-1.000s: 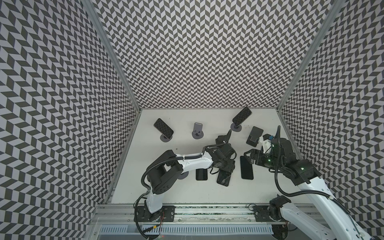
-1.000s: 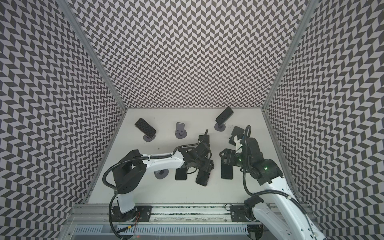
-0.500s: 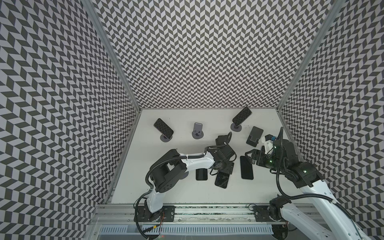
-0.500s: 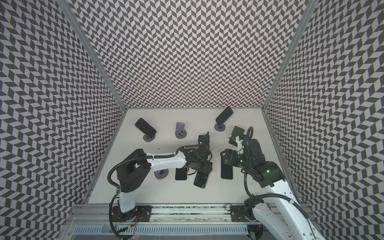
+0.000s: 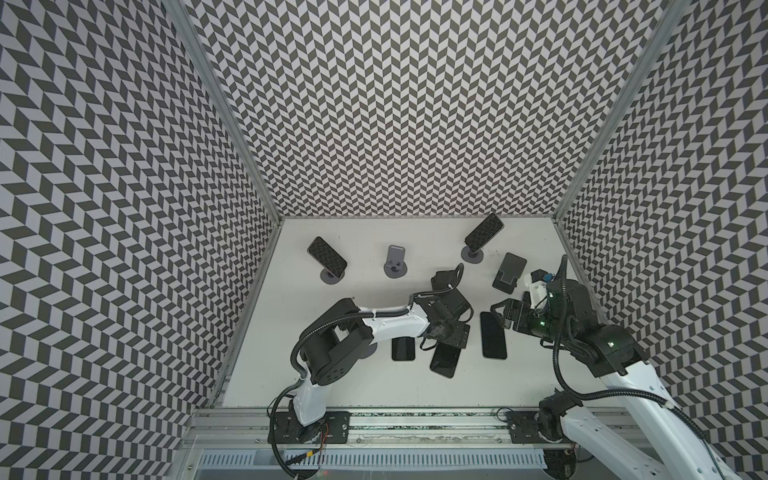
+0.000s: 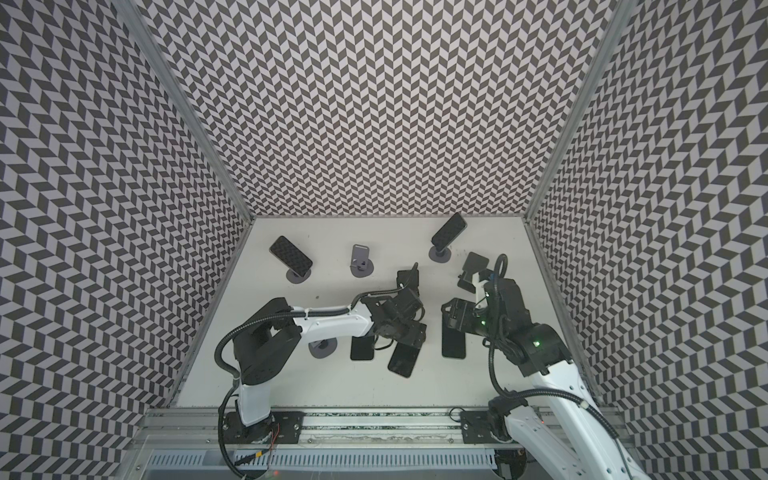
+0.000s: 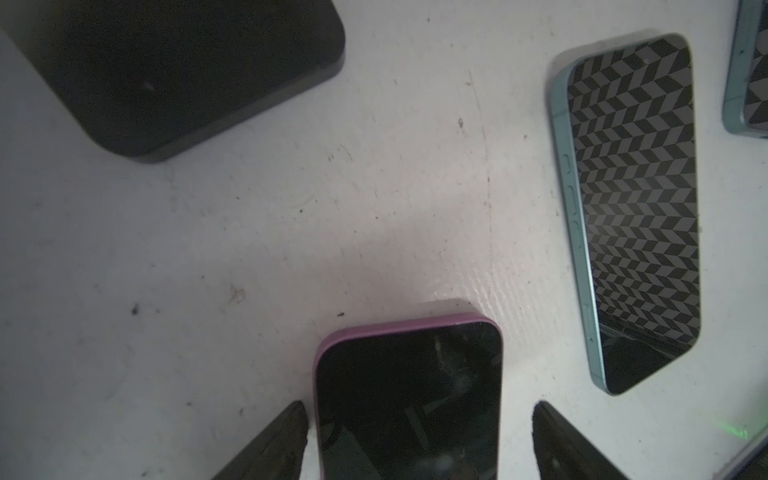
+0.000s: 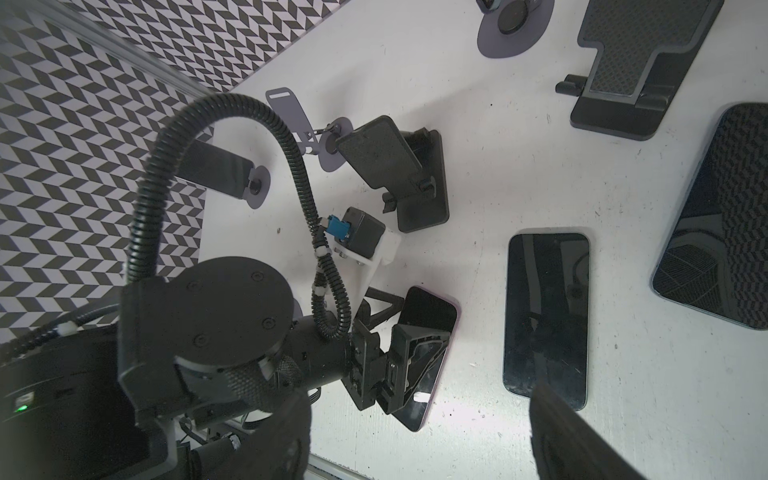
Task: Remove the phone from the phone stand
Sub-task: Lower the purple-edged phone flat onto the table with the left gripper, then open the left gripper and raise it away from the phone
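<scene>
A pink-edged phone (image 7: 409, 399) lies flat on the white table, screen up, in front of an empty black phone stand (image 5: 446, 277). My left gripper (image 7: 419, 436) is open and straddles the phone's far end, with a gap on each side between fingers and phone. In both top views the left gripper (image 5: 451, 330) (image 6: 409, 332) sits low over this phone (image 5: 446, 356). My right gripper (image 5: 505, 311) (image 8: 419, 436) hovers open to the right with nothing between its fingers. Two more phones still rest on round grey stands at the back left (image 5: 327, 258) and back right (image 5: 484, 230).
Three other phones lie flat, one left of the pink-edged phone (image 5: 403, 349) and two right of it (image 5: 493, 334). An empty grey stand (image 5: 395, 262) and a second empty black stand (image 5: 509, 270) stand behind. Patterned walls enclose the table on three sides.
My left gripper has opened and let go of the pink-edged phone, which now lies flat, a little nearer the front. The right gripper has shifted slightly and stays open.
</scene>
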